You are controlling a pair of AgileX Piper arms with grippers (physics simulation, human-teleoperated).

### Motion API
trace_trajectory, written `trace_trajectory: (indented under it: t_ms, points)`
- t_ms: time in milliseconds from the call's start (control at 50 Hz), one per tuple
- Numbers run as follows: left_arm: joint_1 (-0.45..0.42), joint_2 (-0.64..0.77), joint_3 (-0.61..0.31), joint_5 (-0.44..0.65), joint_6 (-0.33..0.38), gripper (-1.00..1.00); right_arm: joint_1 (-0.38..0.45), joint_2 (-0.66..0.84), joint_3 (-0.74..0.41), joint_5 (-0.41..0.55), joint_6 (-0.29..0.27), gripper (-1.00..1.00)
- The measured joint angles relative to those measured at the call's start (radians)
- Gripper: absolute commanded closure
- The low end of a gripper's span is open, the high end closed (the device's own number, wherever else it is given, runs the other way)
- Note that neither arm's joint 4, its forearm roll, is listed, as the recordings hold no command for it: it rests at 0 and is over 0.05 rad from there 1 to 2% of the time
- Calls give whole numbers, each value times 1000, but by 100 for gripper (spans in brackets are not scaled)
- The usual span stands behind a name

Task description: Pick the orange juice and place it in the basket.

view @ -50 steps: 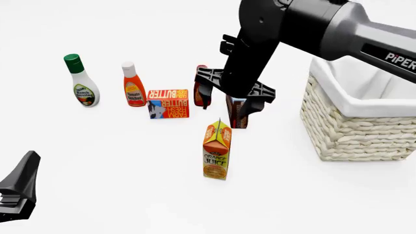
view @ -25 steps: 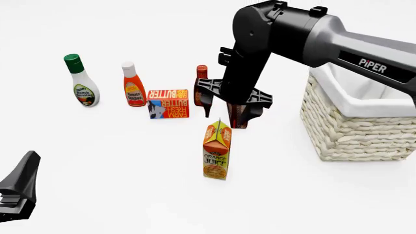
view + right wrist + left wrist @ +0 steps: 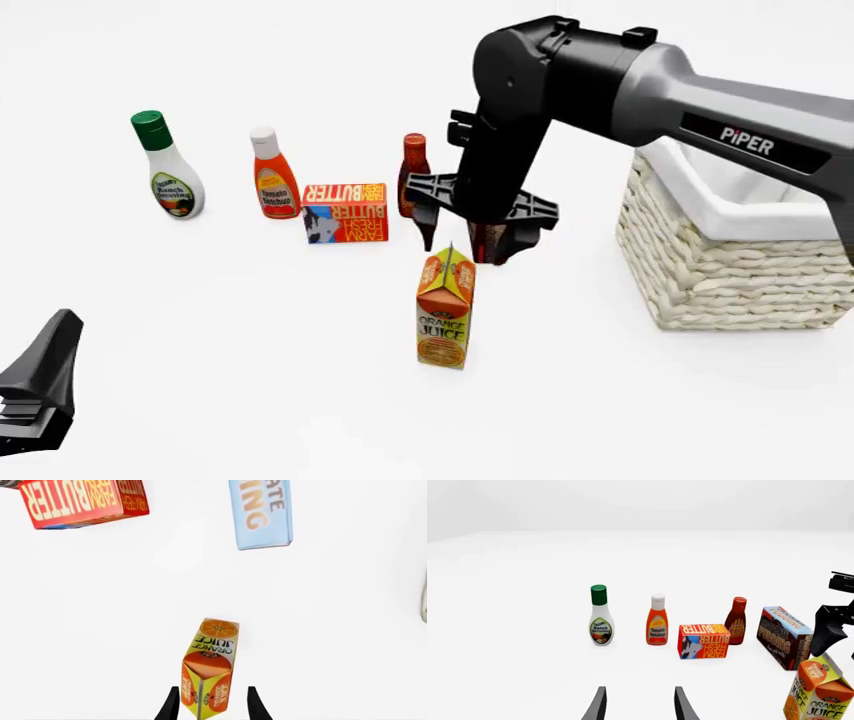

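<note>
The orange juice (image 3: 445, 310) stands upright on the white table, an orange-and-yellow gable-top carton. My right gripper (image 3: 465, 240) hangs just above and behind it, pointing down, open. In the right wrist view the carton (image 3: 208, 672) has its gable top between the two dark fingertips (image 3: 171, 705), without contact that I can see. The basket (image 3: 721, 265), cream wicker with a white lining, stands at the right. My left gripper (image 3: 40, 400) rests low at the near left, open and empty (image 3: 640, 707); the carton (image 3: 820, 695) shows at the edge of its view.
Behind the carton stand a ranch dressing bottle (image 3: 167, 170), a ketchup bottle (image 3: 275, 175), a red butter box (image 3: 344, 212) and a dark sauce bottle (image 3: 414, 165). The chocolate pudding box (image 3: 784, 637) lies mostly hidden behind my right gripper in the front view.
The right arm has swung lower and its gripper has dropped a little closer to the top of the orange juice. The left arm and all the groceries have stayed put.
</note>
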Motion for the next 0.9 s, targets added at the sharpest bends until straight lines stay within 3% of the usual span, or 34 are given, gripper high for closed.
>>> trace_trajectory:
  t_ms: [900]
  points:
    - [0, 0, 0, 0, 0, -100, 40, 40, -18, 0, 38, -100]
